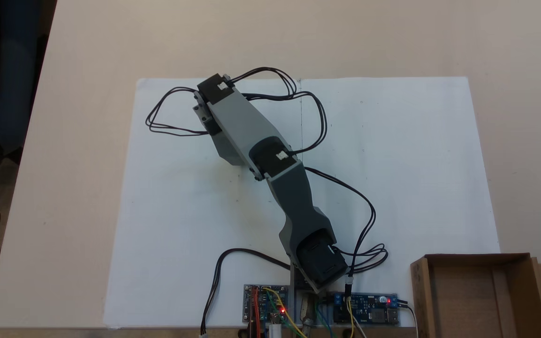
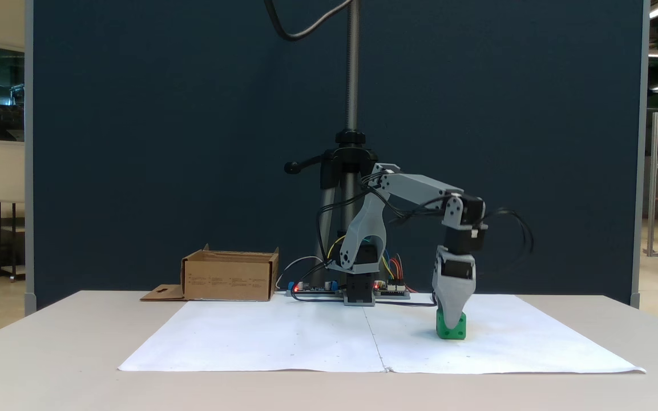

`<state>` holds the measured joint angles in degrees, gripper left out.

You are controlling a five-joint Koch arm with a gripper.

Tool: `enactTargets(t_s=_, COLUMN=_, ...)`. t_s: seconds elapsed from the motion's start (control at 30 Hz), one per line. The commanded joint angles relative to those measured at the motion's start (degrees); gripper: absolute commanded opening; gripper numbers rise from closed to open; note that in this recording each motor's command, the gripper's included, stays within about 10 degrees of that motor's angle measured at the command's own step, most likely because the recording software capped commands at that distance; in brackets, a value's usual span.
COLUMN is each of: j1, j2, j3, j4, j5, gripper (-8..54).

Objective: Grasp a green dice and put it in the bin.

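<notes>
The jaws (image 2: 450, 317) are closing around the green dice (image 2: 451, 330) at six o'clock beneath them, their grip untellable, with the bin (image 2: 229, 279) lying far toward nine o'clock.

Arm bent over, gripper (image 2: 450, 319) pointing straight down onto the green dice (image 2: 452, 329), which sits on the white paper (image 2: 283, 342) right of the centre seam. One broad grey finger covers the dice's top; jaw spacing can't be judged. Well left, by the paper's far corner, the bin (image 2: 229, 278) stands, flap flat on the table (image 2: 49, 354).
</notes>
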<state>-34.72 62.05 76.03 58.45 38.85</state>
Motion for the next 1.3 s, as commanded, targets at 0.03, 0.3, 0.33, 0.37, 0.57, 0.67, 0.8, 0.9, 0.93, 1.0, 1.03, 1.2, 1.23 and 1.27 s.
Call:
enactTargets(t_s=0.03, j1=-0.7, j2=0.35, j3=-0.79, j4=-2.64, j5=4.57, gripper=41.0)
enactTargets(t_s=0.3, j1=-0.44, j2=-0.97, j3=-0.09, j4=-2.81, j5=4.57, gripper=41.0)
enactTargets(t_s=0.33, j1=-0.26, j2=-1.05, j3=0.09, j4=-2.81, j5=4.57, gripper=41.0)
enactTargets(t_s=0.37, j1=-0.09, j2=-1.05, j3=0.26, j4=-2.81, j5=4.57, gripper=41.0)
enactTargets(t_s=0.57, j1=0.26, j2=-1.05, j3=1.05, j4=-2.81, j5=4.57, gripper=41.0)
enactTargets(t_s=0.67, j1=0.26, j2=-1.05, j3=1.49, j4=-2.81, j5=4.57, gripper=41.0)
enactTargets(t_s=0.8, j1=0.26, j2=-1.05, j3=1.67, j4=-2.81, j5=4.57, gripper=40.5)
enactTargets(t_s=0.9, j1=0.26, j2=-0.97, j3=2.02, j4=-2.72, j5=4.57, gripper=36.5)
enactTargets(t_s=0.93, j1=0.26, j2=-0.97, j3=2.11, j4=-2.72, j5=4.57, gripper=33.7)
enactTargets(t_s=1.0, j1=0.26, j2=-0.97, j3=2.29, j4=-2.72, j5=4.57, gripper=31.7)
enactTargets(t_s=1.03, j1=0.26, j2=-0.97, j3=2.29, j4=-2.72, j5=4.57, gripper=31.7)
enactTargets(t_s=1.2, j1=-0.09, j2=-0.97, j3=2.29, j4=-2.9, j5=4.57, gripper=31.6)
enactTargets(t_s=1.23, j1=-0.09, j2=-0.97, j3=2.29, j4=-2.99, j5=4.57, gripper=31.6)
enactTargets(t_s=1.27, j1=-0.09, j2=-0.97, j3=2.29, j4=-3.16, j5=4.57, gripper=31.6)
